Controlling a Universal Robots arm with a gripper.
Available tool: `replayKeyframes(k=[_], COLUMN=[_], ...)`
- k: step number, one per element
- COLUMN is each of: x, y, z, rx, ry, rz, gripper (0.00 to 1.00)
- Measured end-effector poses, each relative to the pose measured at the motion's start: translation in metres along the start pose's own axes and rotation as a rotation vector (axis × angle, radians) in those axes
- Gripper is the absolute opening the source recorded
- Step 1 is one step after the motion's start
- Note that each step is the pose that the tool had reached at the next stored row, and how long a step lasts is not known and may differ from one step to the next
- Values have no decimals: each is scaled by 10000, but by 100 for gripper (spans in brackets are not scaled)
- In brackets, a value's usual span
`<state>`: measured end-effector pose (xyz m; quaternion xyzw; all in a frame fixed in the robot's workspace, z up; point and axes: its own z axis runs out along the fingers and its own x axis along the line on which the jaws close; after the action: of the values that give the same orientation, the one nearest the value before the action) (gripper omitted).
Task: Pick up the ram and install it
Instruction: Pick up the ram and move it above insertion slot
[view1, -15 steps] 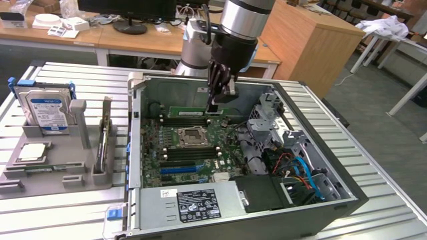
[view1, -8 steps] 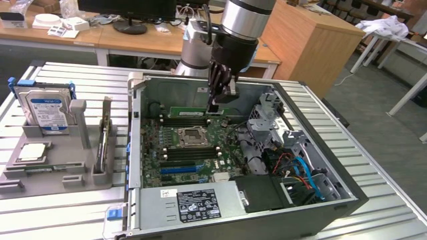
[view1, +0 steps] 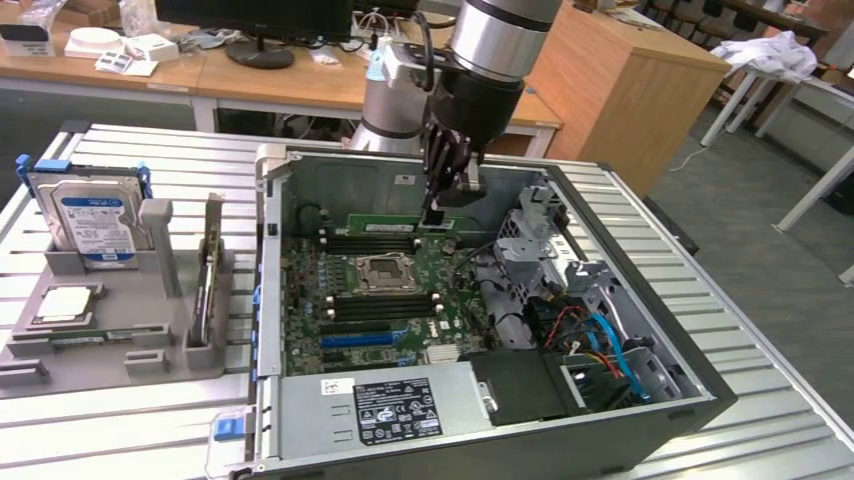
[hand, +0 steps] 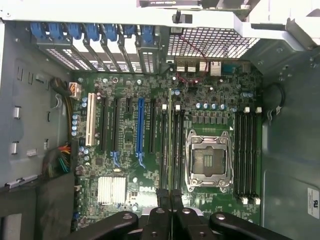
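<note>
The ram (view1: 380, 224) is a slim green stick. It hangs level inside the open computer case, well above the motherboard (view1: 350, 318), and my gripper (view1: 441, 210) is shut on it from above. In the wrist view I see the ram (hand: 170, 140) edge-on as a thin pale line between my black fingertips (hand: 162, 196), with my gripper (hand: 170, 197) closed around it. There it runs parallel to the black memory slots (hand: 176, 150) that lie between the CPU socket (hand: 210, 160) and the expansion slots. It does not touch a slot.
More black memory slots (hand: 246, 152) lie on the other side of the socket. A grey fixture (view1: 114, 330) at the exterior view's left holds a hard drive (view1: 87, 215) and a CPU chip (view1: 64, 305). The power supply (view1: 387, 405), coloured cables (view1: 601, 345) and drive cage (view1: 534, 240) crowd the case.
</note>
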<state>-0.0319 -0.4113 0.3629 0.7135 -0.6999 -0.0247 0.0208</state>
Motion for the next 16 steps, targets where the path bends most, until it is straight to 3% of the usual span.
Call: replayKeyframes(k=[9,16], x=[0,0], y=[-10,-15], z=[13,97], rx=[0,0], ry=[-1,-1], rz=[1,0], gripper=[12,12])
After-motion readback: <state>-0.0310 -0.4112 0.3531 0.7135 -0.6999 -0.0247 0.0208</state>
